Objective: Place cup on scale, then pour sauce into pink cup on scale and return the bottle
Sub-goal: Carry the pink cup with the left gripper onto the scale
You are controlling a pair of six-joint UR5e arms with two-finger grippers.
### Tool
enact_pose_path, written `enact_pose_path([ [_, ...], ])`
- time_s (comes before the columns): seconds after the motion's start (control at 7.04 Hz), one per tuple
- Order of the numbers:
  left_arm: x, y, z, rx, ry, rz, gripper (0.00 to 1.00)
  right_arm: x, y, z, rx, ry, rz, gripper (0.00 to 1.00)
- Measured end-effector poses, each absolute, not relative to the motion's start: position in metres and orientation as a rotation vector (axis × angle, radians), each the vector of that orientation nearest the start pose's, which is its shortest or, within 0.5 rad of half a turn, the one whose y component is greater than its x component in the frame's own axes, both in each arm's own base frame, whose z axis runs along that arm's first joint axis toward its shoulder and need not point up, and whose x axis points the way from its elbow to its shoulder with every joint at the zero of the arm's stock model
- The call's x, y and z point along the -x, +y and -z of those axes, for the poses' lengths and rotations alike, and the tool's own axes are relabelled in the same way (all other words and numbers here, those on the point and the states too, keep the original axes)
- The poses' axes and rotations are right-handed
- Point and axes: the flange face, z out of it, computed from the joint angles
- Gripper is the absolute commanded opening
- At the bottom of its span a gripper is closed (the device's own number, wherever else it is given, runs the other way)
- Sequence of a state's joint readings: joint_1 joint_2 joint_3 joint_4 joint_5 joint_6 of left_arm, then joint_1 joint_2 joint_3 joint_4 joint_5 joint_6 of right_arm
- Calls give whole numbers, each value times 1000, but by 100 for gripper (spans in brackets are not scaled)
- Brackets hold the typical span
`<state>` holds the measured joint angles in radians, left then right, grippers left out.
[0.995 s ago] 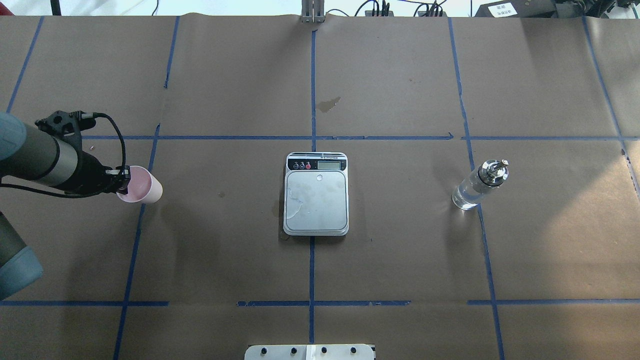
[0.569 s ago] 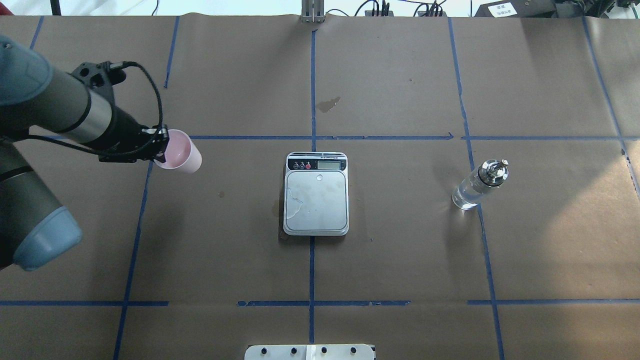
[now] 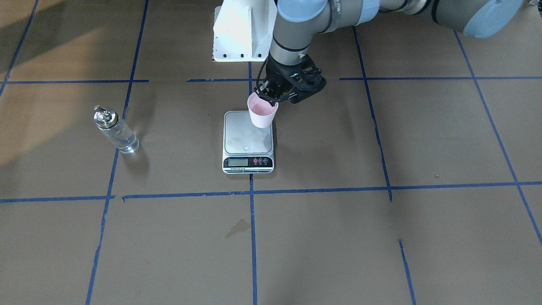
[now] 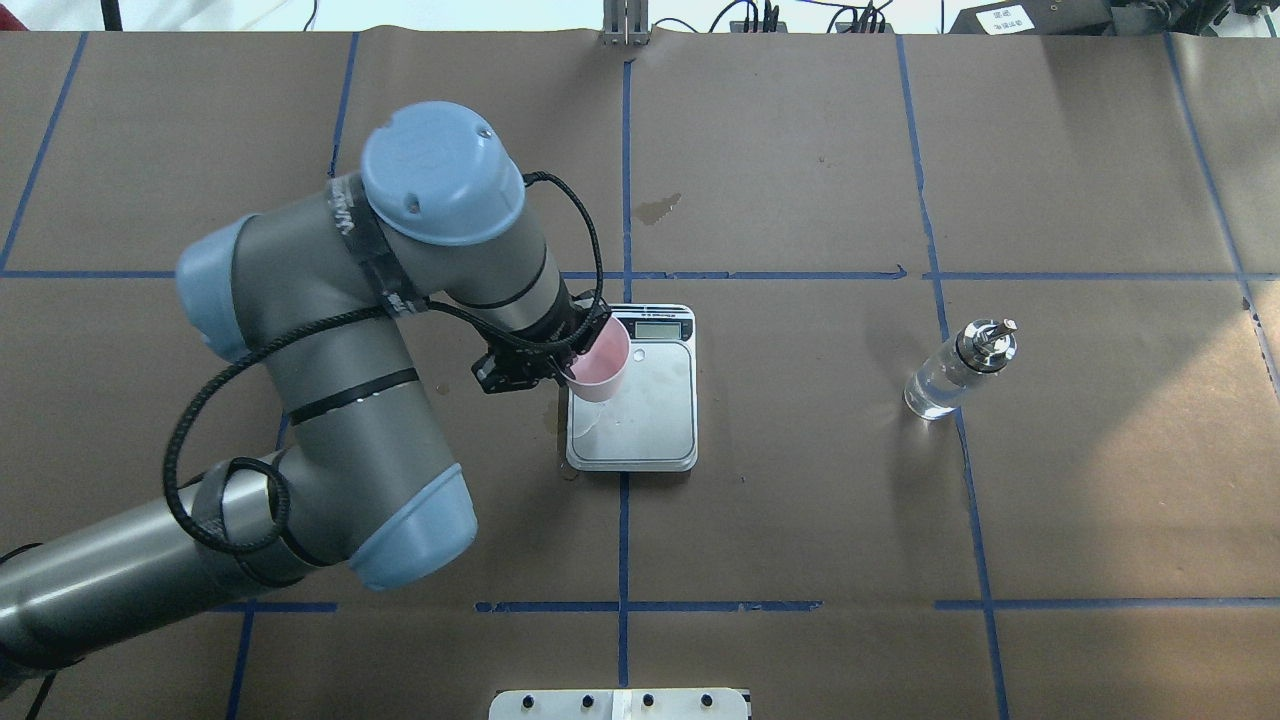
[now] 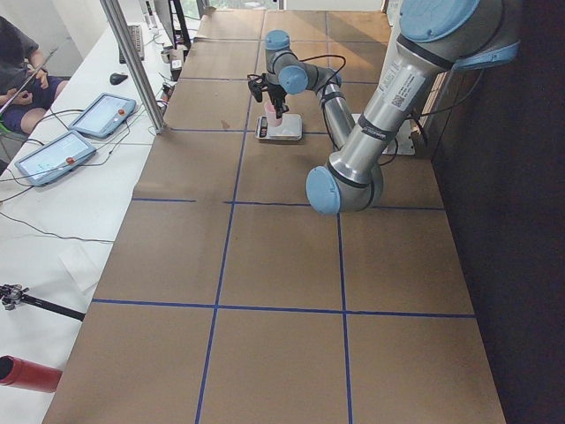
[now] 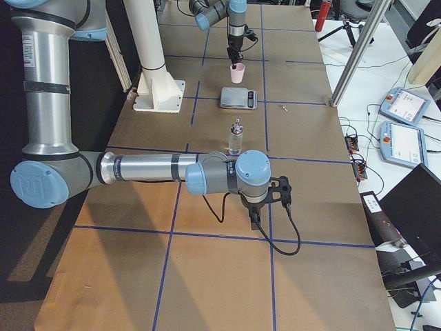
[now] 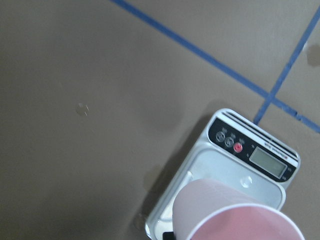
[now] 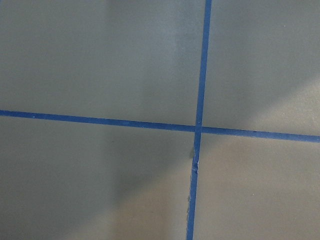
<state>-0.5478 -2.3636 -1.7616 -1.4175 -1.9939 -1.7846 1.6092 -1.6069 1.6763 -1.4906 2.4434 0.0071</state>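
Note:
My left gripper point(image 4: 572, 358) is shut on the rim of the pink cup point(image 4: 601, 362) and holds it upright, lifted over the left part of the scale point(image 4: 645, 425). The cup also shows in the front view point(image 3: 262, 112) and the left wrist view point(image 7: 235, 217), with the scale's platform point(image 7: 225, 167) below it. The clear bottle point(image 4: 953, 372) with its metal spout stands alone on the right of the table point(image 3: 115, 130), holding clear liquid. My right gripper point(image 6: 260, 210) shows only in the exterior right view, low over bare paper, away from the bottle point(image 6: 236, 136); it is open.
Brown paper with a blue tape grid covers the table. A dark stain point(image 4: 657, 208) lies beyond the scale. The white robot base point(image 3: 241, 34) stands on the near side of the scale. Tablets point(image 6: 403, 124) and a seated operator point(image 5: 22, 66) are on the far side.
My left arm has swung from the table's left side to the middle, carrying the pink cup from the left grid line to above the scale. The bottle and scale have not moved.

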Motion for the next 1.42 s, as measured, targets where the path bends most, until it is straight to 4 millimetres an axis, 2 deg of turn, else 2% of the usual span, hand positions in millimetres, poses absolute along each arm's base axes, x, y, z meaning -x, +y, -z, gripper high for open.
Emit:
enact_pose_path([
  [0.28, -546, -418, -119, 263, 871, 528, 0, -76, -479, -609, -172, -865, 30, 100],
  [0.57, -562, -420, -125, 260, 879, 514, 0, -76, -479, -608, -179, -865, 33, 100],
  [0.71, -565, -422, -128, 258, 880, 509, 32, -76, -479, -607, -180, -865, 33, 100],
  [0.85, -566, -422, -131, 257, 879, 506, 73, -76, -479, -607, -181, -864, 34, 100],
  [0.99, -566, -422, -134, 252, 881, 496, 95, -76, -480, -606, -183, -864, 35, 100],
  [1.28, -561, -419, -138, 230, 919, 456, 100, -75, -483, -601, -192, -869, 39, 100],
  [1.42, -544, -419, -127, 208, 951, 431, 100, -74, -486, -592, -198, -886, 33, 100],
])
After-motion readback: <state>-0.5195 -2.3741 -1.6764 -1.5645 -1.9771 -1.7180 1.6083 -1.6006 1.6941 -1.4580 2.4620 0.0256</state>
